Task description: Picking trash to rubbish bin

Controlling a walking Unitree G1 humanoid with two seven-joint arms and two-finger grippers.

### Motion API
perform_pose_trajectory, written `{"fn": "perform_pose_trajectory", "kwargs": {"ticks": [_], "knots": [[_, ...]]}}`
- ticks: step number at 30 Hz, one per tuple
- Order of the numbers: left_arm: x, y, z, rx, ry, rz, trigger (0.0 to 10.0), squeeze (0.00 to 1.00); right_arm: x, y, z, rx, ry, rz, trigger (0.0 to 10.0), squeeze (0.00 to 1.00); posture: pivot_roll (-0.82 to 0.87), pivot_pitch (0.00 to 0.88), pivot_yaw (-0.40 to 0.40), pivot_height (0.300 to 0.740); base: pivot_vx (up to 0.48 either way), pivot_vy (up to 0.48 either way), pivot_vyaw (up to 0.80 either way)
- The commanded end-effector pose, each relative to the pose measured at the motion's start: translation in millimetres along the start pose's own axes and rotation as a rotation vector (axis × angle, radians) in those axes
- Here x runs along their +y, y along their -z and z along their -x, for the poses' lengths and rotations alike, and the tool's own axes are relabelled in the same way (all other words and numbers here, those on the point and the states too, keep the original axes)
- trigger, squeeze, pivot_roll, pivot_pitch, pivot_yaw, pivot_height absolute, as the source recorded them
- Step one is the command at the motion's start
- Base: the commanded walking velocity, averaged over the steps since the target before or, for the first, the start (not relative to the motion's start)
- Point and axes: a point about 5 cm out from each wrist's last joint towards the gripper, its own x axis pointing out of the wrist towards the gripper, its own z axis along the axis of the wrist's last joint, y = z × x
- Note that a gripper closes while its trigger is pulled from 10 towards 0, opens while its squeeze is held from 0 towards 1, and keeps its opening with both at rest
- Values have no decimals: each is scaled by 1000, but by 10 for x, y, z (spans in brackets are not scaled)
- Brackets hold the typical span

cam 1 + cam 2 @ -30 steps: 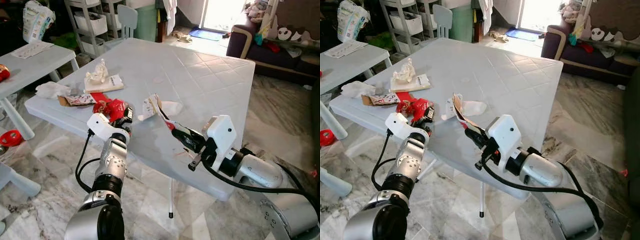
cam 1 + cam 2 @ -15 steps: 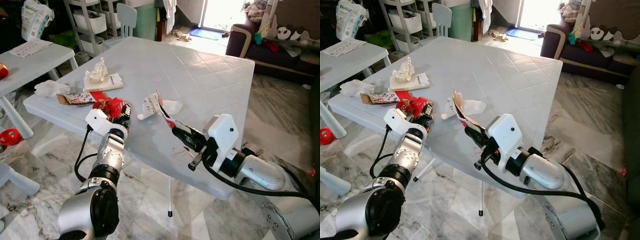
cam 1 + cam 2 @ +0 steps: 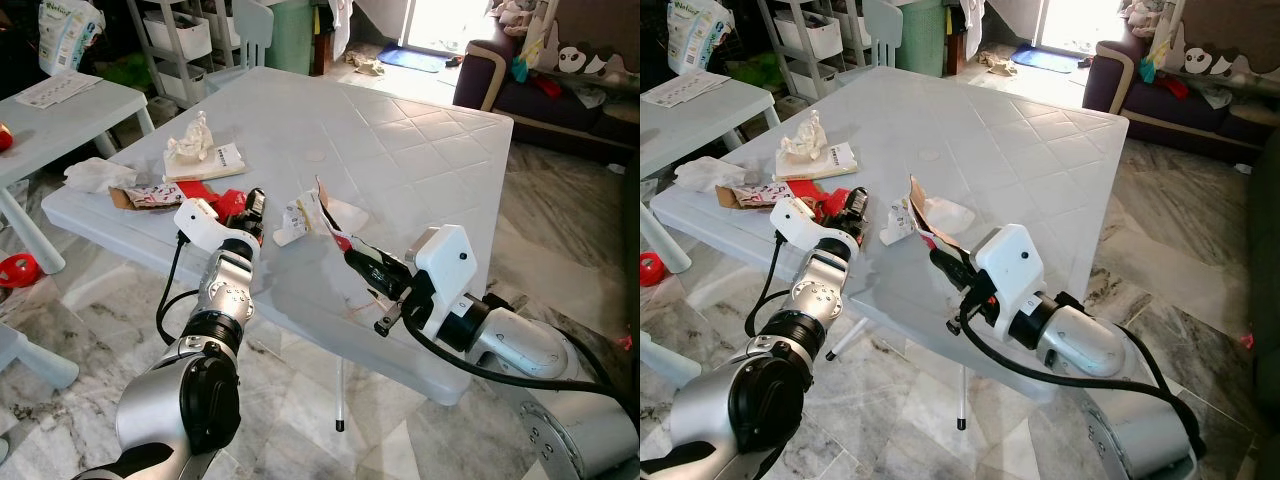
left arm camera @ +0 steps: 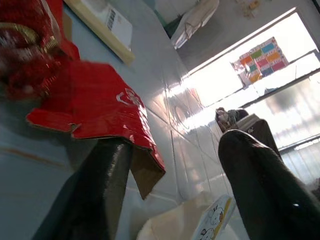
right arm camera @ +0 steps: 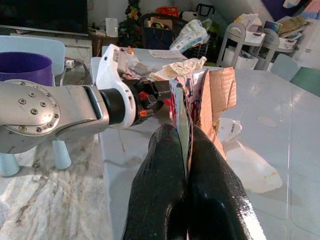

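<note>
I'm working over the white table [image 3: 420, 150], where most of the trash sits near its left front corner. My right gripper [image 3: 352, 258] is clenched on a torn carton wrapper [image 3: 322, 205], pinching its lower edge so the piece stands up well above the tabletop. My left gripper [image 3: 252, 205] is spread wide, one finger under the lip of the red wrapper [image 4: 95, 107] lying flat on the table. I'd slide that finger further under the red sheet before closing, so it doesn't skate away, and keep the right pinch firm, since thin card could slip free when I turn to find the bin.
</note>
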Motion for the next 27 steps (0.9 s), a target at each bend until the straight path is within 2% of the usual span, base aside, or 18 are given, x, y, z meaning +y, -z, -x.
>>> {"fn": "perform_pose_trajectory", "kwargs": {"ticks": [1,7,13,27], "knots": [[-4,-20,-9,-3,2,4,0,0,-17,-31,-3,-10,10,20,0,0,-218,53,-25,740,0,0,0],[31,-36,0,-11,0,9,0,0,-23,-22,-14,-13,18,18,0,0,-215,53,-23,740,0,0,0],[30,-41,3,-15,8,-26,0,0,-30,-14,-16,-12,21,18,0,0,-215,51,-23,740,0,0,0],[36,-44,11,-24,21,-47,0,0,-47,8,-21,-9,26,25,0,0,-215,43,-22,740,0,0,0]]}}
